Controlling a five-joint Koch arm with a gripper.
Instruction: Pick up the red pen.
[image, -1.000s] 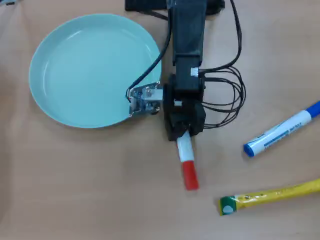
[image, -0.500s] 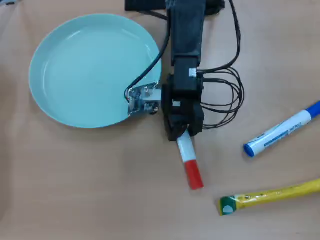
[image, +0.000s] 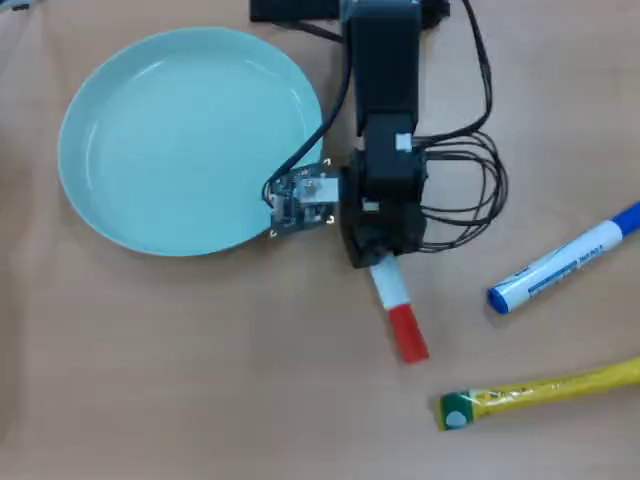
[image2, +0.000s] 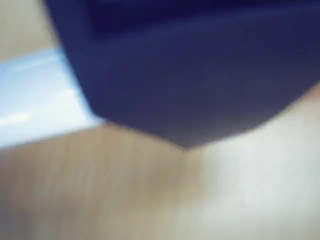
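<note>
In the overhead view the red pen (image: 398, 305), a thick white marker with a red cap, lies on the tan table. Its red cap points toward the bottom of the view. Its upper white end runs under my gripper (image: 379, 252), which is low over it. The black arm body hides the jaws, so I cannot tell whether they are closed around the pen. The wrist view is blurred. It shows only a dark jaw part (image2: 190, 75) close to the table and the pen's white barrel at the left.
A pale green plate (image: 100, 200) lies left of the arm. A white marker with a blue cap (image: 560, 262) and a yellow stick with a green end (image: 535, 393) lie at the right. Black cables (image: 470, 190) loop beside the arm.
</note>
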